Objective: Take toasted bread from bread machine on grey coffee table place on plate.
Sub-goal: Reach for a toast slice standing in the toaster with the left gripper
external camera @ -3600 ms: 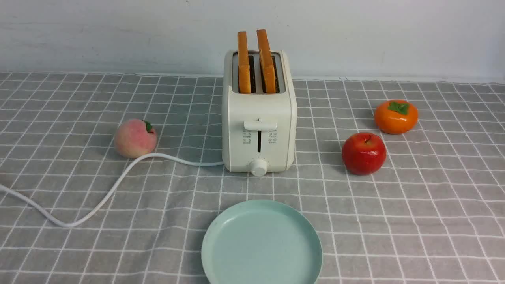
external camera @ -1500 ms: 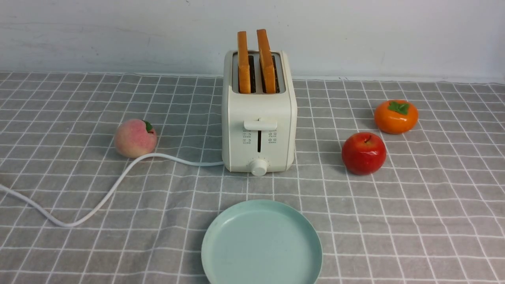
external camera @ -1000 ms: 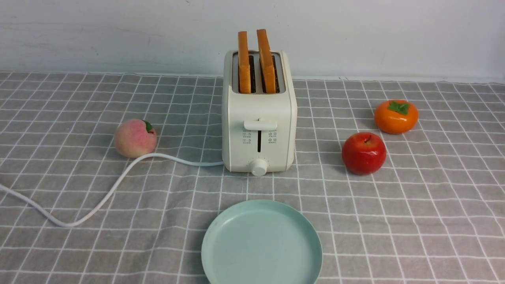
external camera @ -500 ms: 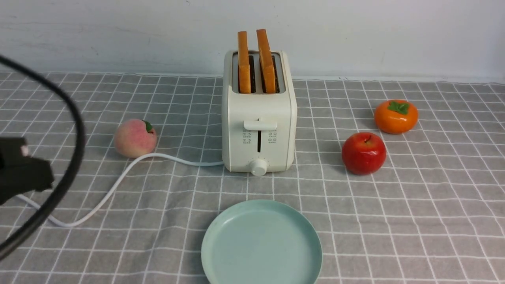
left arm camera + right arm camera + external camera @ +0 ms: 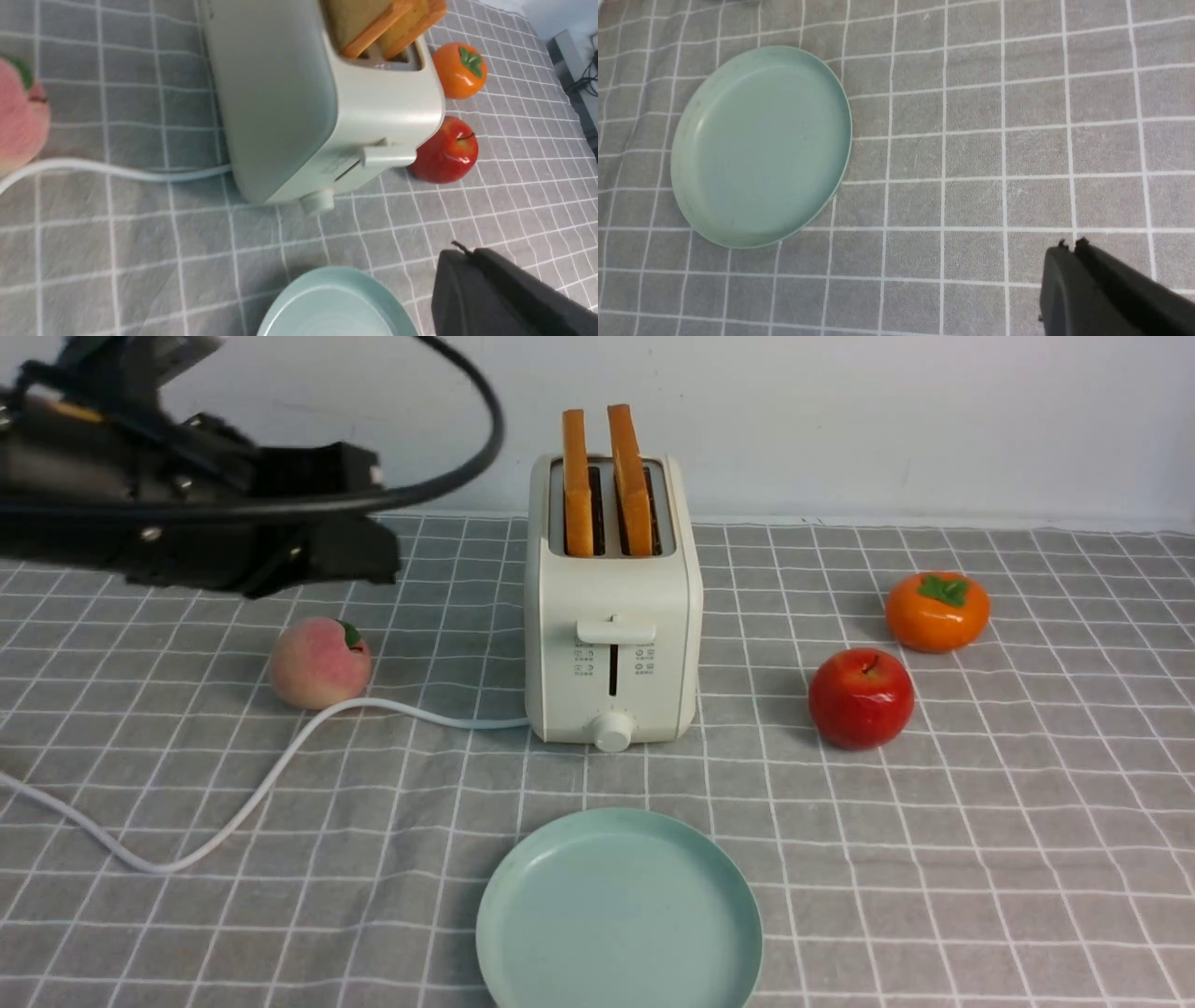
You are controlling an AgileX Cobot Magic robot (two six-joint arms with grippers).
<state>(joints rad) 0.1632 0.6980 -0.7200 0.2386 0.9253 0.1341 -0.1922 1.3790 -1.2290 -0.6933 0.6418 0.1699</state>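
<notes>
— Is it bright?
— Yes, bright and even. Soft shadows lie left of the shiny red apple (image 5: pixel 861 698) and the round mint-green plate (image 5: pixel 489 905), so the light comes from the right.
— Is anything blurry?
— The black left arm (image 5: pixel 187 523) in the front view is smeared. In the left wrist view the fuzzy pink peach (image 5: pixel 18 121) is soft, and the dark left hand (image 5: pixel 465 252) is out of focus.
— Any shine?
— A small white glint on the apple. The right wrist view shows the grey desk with thin white lines (image 5: pixel 976 149) sharply; only the dark right hand (image 5: pixel 1071 245) is a bit soft.
</notes>
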